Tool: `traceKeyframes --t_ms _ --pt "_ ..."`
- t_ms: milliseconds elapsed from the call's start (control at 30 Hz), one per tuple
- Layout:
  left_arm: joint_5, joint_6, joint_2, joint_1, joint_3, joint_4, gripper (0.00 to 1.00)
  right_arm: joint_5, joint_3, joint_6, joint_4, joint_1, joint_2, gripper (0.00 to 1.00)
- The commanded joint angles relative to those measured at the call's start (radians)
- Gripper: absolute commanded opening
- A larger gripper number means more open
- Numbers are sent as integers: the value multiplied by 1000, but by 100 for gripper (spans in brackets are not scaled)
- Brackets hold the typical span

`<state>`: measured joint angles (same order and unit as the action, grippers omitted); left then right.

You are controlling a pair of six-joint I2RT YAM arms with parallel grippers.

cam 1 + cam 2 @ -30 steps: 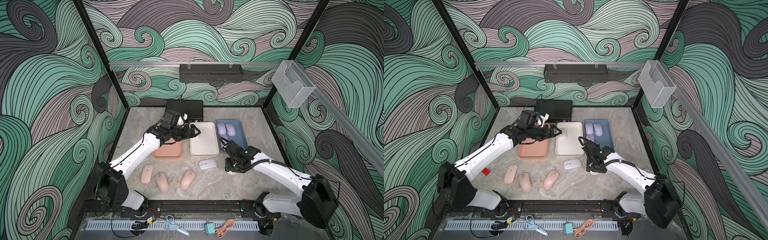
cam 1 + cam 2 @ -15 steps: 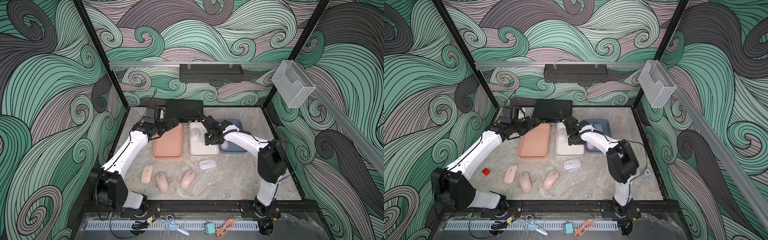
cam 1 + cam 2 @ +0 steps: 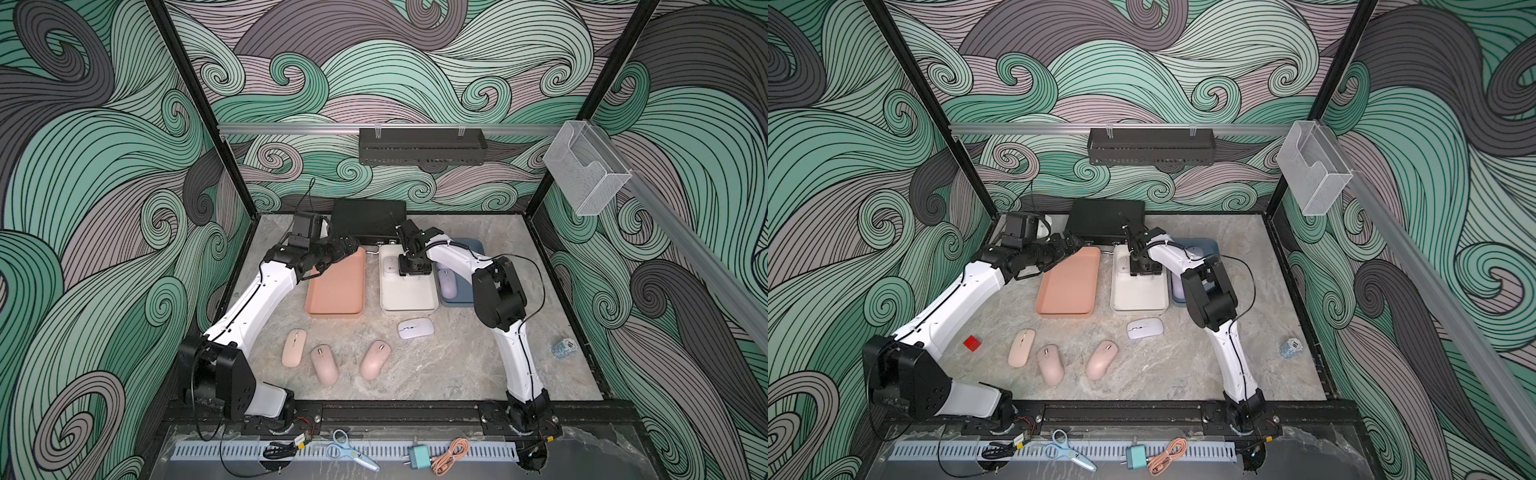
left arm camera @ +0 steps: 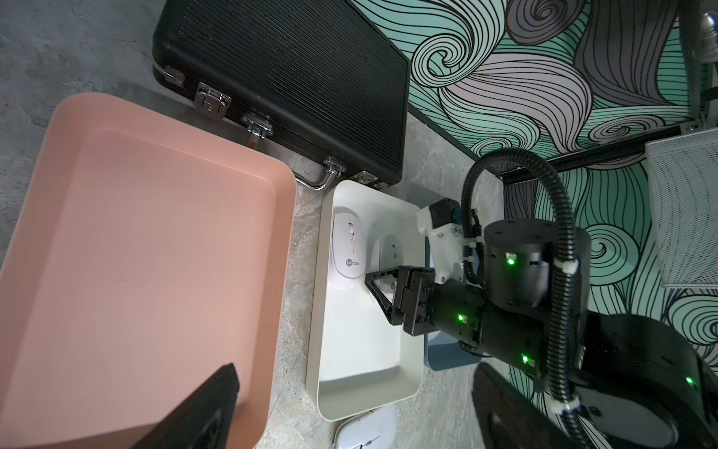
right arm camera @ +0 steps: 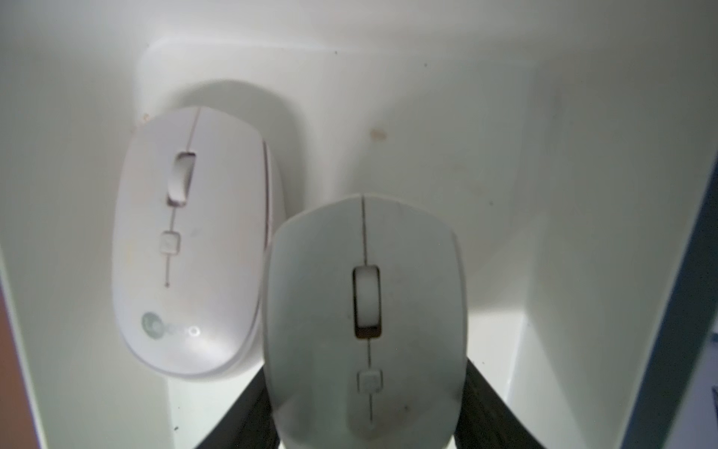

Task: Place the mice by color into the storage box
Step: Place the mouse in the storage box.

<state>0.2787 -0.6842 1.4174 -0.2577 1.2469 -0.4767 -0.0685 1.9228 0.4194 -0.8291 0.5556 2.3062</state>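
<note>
Mice first: the held mouse (image 5: 365, 311), a whitish one, is clamped by its sides in my right end effector (image 3: 412, 272), jaws about half spread around it, low over the far half of the white tray (image 3: 409, 306). Just beside it the logo mouse (image 5: 186, 241) already lies on the tray floor. To finish well, I judge I should stay level, come down on the bare floor next to that neighbour rather than on its edge, and spread the jaws only once the belly sits flat.

My left end effector (image 3: 353, 247) is wide open and empty above the far end of the pink tray (image 3: 336, 291), which holds nothing.

Counted:
- three trays, the blue tray (image 3: 457, 302) beside the white
- three pink mice (image 3: 325, 365) and one pale mouse (image 3: 415, 328) on the counter (image 3: 457, 374)
- one lavender mouse (image 3: 447, 284) clearly in the blue, my arm hiding any more
</note>
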Motion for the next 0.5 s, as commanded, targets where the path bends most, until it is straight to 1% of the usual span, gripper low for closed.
traceKeyframes --t_ms 0,133,267,367,400,467 --pt "27 -1 -2 2 3 9 93 11 50 -9 -38 -10 22 51" --pt "34 -3 -2 2 3 11 92 0 63 -5 -55 -16 41 52" --pt "48 -10 -2 3 0 19 92 9 61 -5 -56 -24 47 56" --pt "54 -12 -2 3 2 21 92 27 66 -5 -56 -29 54 58" --pt "56 -12 22 4 2 21 92 36 70 -2 -57 -33 56 58" --pt "57 -12 27 6 2 21 92 48 79 2 -56 -35 64 60"
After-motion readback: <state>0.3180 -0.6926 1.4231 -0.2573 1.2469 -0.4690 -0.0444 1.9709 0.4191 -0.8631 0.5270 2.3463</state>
